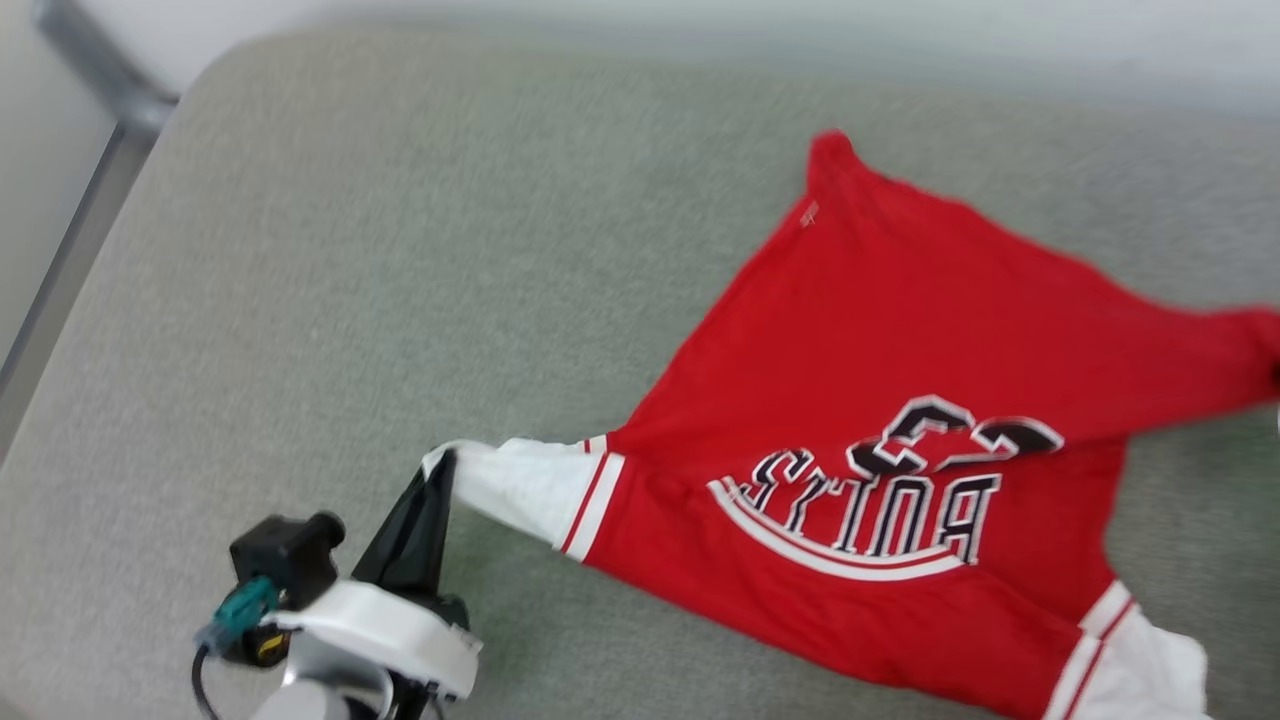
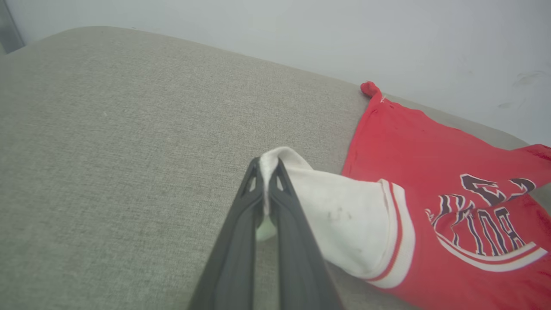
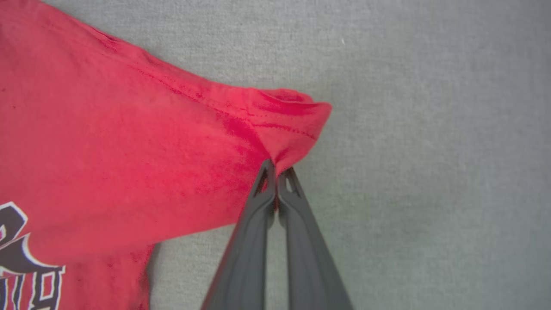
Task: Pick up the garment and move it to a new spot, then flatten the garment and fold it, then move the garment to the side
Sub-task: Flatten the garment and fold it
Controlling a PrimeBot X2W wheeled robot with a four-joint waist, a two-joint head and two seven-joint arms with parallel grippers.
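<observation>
Red garment (image 1: 880,330) spread on a grey padded bench (image 1: 400,250), left pincer (image 2: 267,165) clamped on its white sleeve tip, right pincer (image 3: 277,172) clamped on a red corner; best drawn apart evenly and low to flatten it.

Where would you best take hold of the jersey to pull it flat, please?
By its outer corners, coming in low from either side, I would say: the left hand is shut on the white sleeve tip, the right hand on a red corner, and the jersey lies spread between them.
</observation>
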